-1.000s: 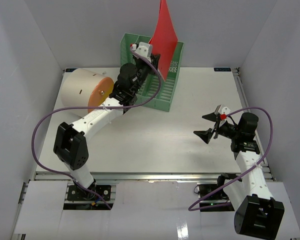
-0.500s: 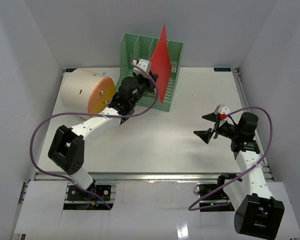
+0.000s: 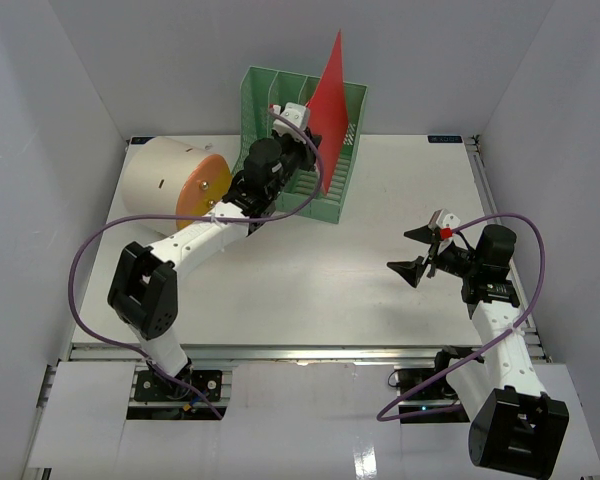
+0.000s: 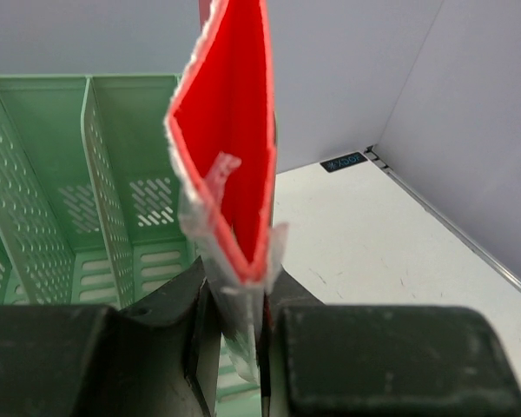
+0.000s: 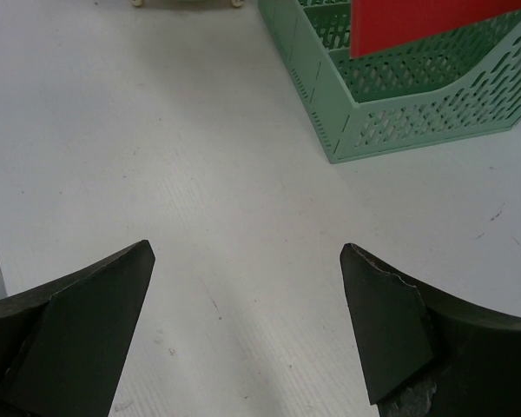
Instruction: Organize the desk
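One red folder (image 4: pixel 234 130), one green rack (image 3: pixel 350 170), one desk (image 3: pixel 330 270).
The left gripper (image 4: pixel 239 321) clamps the folder at the rack (one beige cylinder (image 3: pixel 160 180) beside it); the right gripper (image 5: pixel 247 295) gapes empty.

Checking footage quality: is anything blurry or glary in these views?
Top external: sharp, even light, soft shadows on the desk. Left wrist: the red folder is crisp, the near jaws blurred. Right wrist: green rack sharp, dark jaws slightly soft.

Green plastic rack (image 3: pixel 345 150), glossy red folder (image 3: pixel 328 100), perhaps plastic, matt desk (image 3: pixel 380 290)
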